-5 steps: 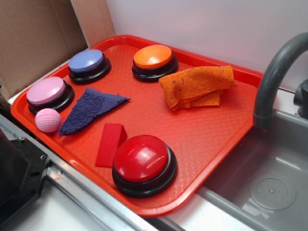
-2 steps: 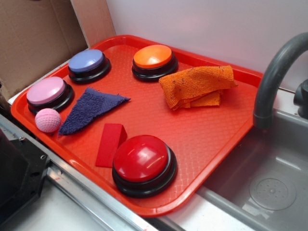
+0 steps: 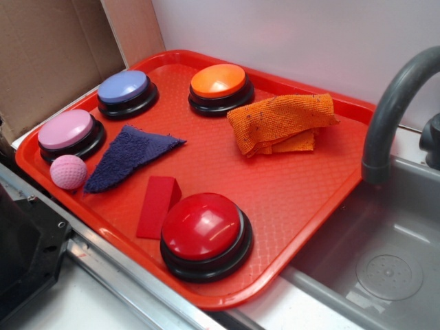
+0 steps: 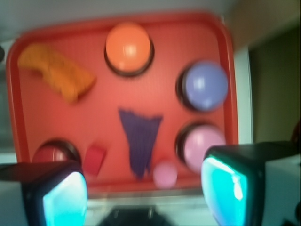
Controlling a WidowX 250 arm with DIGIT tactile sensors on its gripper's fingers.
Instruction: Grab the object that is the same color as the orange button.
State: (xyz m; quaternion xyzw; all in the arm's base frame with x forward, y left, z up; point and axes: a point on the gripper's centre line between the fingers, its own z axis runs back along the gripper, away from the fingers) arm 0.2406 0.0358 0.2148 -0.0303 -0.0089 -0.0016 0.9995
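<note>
The orange rag [image 3: 280,122] lies crumpled on the red tray [image 3: 302,199], at its back right, just right of the orange button [image 3: 219,85]. In the wrist view the rag [image 4: 55,71] shows at upper left and the orange button [image 4: 128,48] at top centre. My gripper [image 4: 146,195] hangs high over the tray's near edge, far from the rag. Its two cyan pads [image 4: 65,200] stand wide apart with nothing between them. The gripper does not appear in the exterior view.
Also on the tray: a big red button [image 3: 205,231], a red wedge block [image 3: 157,204], a dark blue-purple cloth [image 3: 129,155], a pink ball [image 3: 68,171], a pink button [image 3: 69,133] and a blue button [image 3: 125,91]. A grey faucet [image 3: 392,103] and sink [image 3: 385,268] stand at right.
</note>
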